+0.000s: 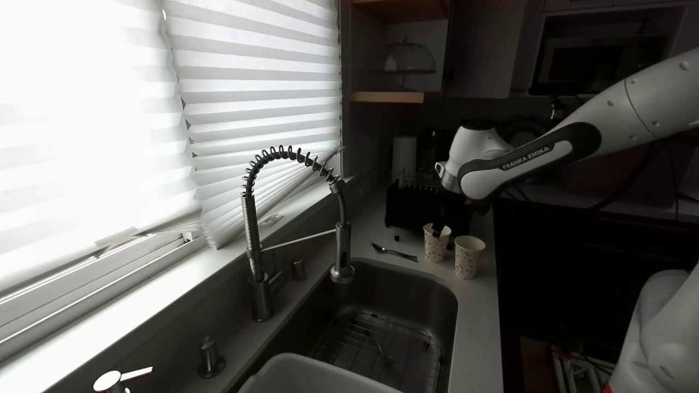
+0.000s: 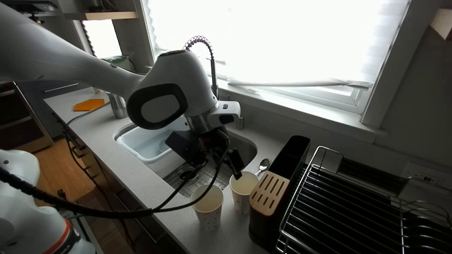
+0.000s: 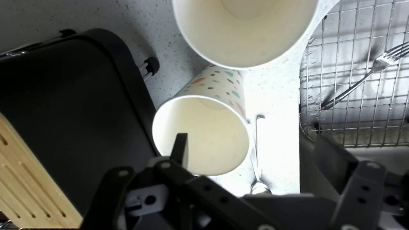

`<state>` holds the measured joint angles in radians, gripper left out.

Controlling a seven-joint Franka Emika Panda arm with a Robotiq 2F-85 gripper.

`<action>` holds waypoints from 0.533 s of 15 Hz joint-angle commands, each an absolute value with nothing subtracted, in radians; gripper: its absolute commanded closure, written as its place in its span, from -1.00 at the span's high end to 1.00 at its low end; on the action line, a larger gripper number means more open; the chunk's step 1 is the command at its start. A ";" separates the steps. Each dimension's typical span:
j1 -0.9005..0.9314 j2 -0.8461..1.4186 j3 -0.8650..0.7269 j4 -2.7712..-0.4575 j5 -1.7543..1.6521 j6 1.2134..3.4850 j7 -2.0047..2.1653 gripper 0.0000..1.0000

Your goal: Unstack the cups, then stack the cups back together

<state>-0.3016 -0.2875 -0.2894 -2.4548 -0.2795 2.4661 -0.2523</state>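
Observation:
Two cream paper cups with coloured specks stand upright and apart on the counter beside the sink. The cup by the spoons [image 1: 435, 250] also shows in an exterior view [image 2: 241, 201] and in the wrist view [image 3: 207, 134]. The other cup, nearer the counter edge [image 1: 468, 257], also shows in an exterior view [image 2: 209, 213] and at the top of the wrist view [image 3: 246, 35]. My gripper [image 3: 252, 143] is open and empty, with its fingers wide apart. One finger overlaps the mouth of the cup by the spoons; I cannot tell whether it is inside the rim.
A black utensil holder with a slotted wooden top [image 2: 270, 194] stands close beside the spoon-side cup. A wire dish rack [image 2: 339, 208] is beyond it. Spoons [image 1: 393, 251] lie by the sink [image 1: 445, 289]. The coiled faucet [image 1: 248, 218] rises by the window. A tub [image 2: 141, 144] sits in the sink.

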 commanded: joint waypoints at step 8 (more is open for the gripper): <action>-0.289 -0.174 -0.294 -2.416 -0.227 2.500 -0.244 -0.61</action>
